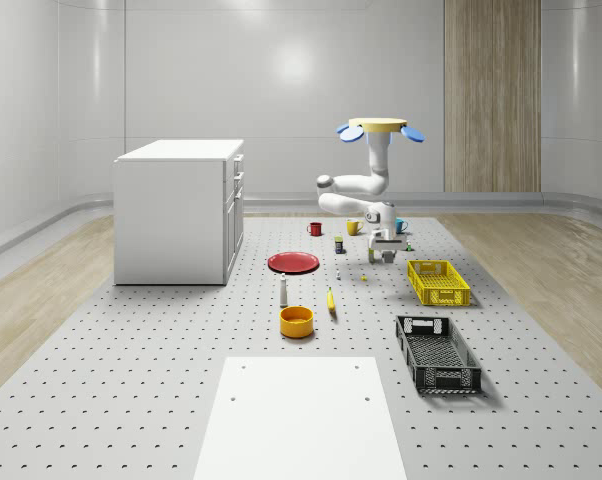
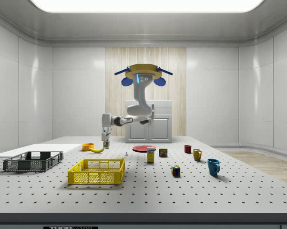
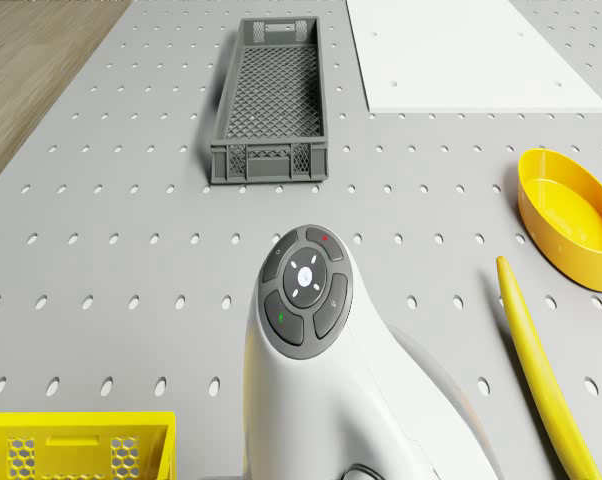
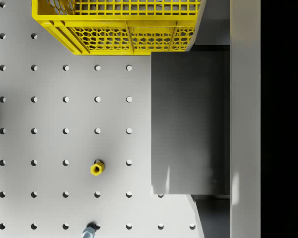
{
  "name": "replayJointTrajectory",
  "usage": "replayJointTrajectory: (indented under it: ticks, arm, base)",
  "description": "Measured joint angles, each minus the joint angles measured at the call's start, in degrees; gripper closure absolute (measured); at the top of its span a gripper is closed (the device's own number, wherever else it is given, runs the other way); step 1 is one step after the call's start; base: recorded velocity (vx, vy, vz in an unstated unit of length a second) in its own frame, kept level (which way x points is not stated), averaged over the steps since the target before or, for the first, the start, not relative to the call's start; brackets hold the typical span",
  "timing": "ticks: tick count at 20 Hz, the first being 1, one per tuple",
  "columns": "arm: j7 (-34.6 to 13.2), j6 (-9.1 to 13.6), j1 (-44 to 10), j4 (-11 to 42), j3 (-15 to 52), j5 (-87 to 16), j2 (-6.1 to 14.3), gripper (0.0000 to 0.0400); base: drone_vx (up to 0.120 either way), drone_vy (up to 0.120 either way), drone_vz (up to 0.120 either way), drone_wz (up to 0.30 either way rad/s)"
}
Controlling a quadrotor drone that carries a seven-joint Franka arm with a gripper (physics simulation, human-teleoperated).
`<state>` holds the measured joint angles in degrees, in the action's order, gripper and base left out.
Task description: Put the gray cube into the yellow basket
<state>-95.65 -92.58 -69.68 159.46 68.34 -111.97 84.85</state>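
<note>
The drone (image 1: 379, 127) hovers high over the back of the perforated table, near the mugs, with its white arm bent down and forward. My gripper (image 1: 383, 254) hangs a little above the table and is shut on the gray cube (image 4: 188, 121). One pale finger (image 4: 245, 99) lies flat against the cube's side. The yellow basket (image 1: 438, 282) stands on the table just in front of the gripper, toward the whole-scene view's right. In the wrist view the cube sits beside the basket's near long side wall (image 4: 119, 34), outside it. In the side view the gripper (image 2: 106, 141) hangs behind the basket (image 2: 97, 171).
A black crate (image 1: 438, 352) lies in front of the basket. A yellow bowl (image 1: 296, 321), a banana (image 1: 331, 300), a red plate (image 1: 293, 262) and some mugs (image 1: 353, 227) stand nearby. A white cabinet (image 1: 179, 210) is at the left. A small yellow nut (image 4: 96, 168) lies under the gripper.
</note>
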Motion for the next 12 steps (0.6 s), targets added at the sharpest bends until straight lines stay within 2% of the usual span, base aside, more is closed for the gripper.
replayJointTrajectory:
  ticks: [2,12]
  arm:
    - [-0.01,-0.02,-0.01,0.0,0.02,0.02,0.02,0.015]
    - [-0.04,-0.11,-0.05,0.0,0.05,0.09,0.13,0.015]
  base:
    - [0.0,0.12,0.08,0.0]
    - [0.0,0.12,0.0,0.0]
